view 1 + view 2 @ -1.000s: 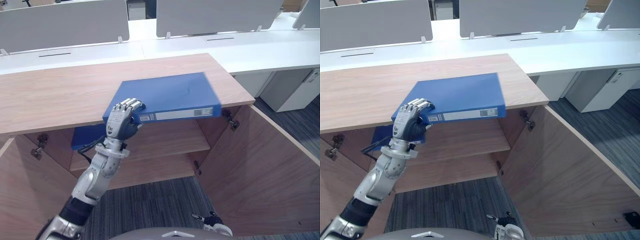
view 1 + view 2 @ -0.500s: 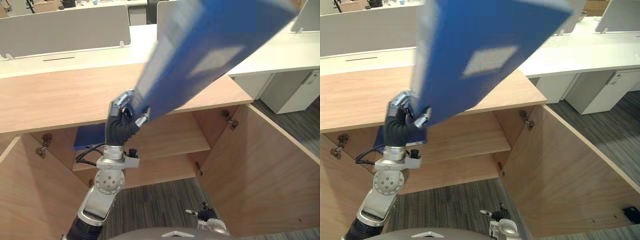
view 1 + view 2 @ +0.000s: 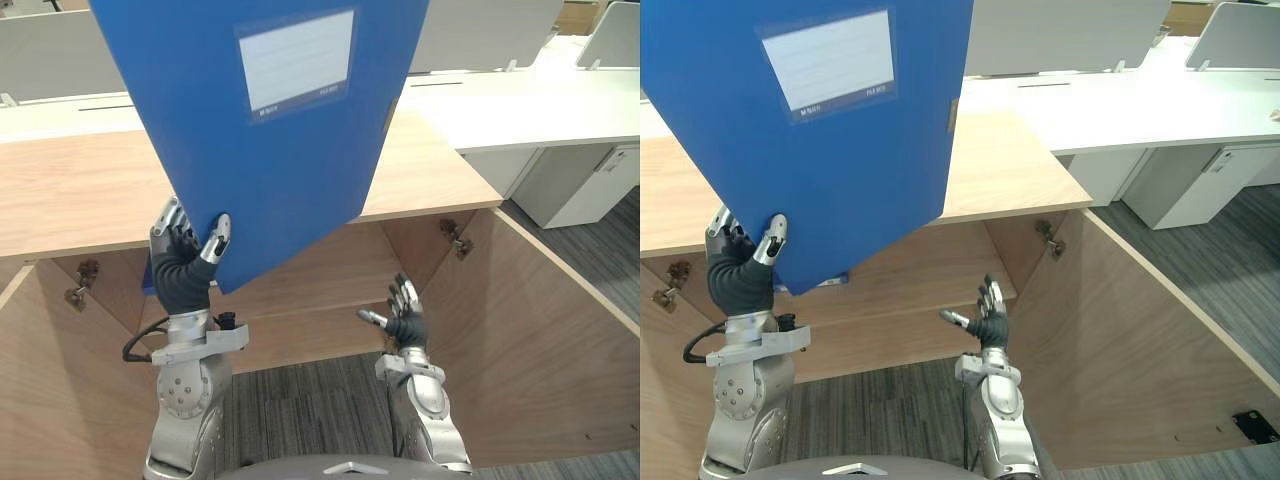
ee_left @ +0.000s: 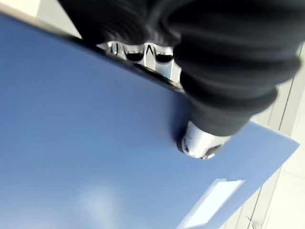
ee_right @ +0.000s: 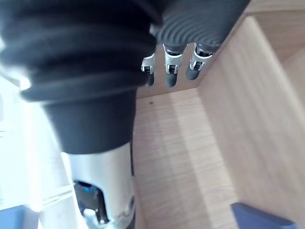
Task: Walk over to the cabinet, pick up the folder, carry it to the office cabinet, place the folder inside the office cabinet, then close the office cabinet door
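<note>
Pickup done: the left hand (image 3: 185,255) grips the blue folder (image 3: 270,130) upright by its lower edge; the right hand (image 3: 403,318) is spread, empty. Shelving it in the cabinet (image 3: 340,275) and closing the door (image 3: 540,350) remain.

"What carried things there?"
"A wooden counter (image 3: 60,190), with a cabinet shelf (image 3: 330,275) beneath it."
"Anything on the shelf?"
"A blue folder (image 3: 832,284) lay toward its left end, mostly hidden."
</note>
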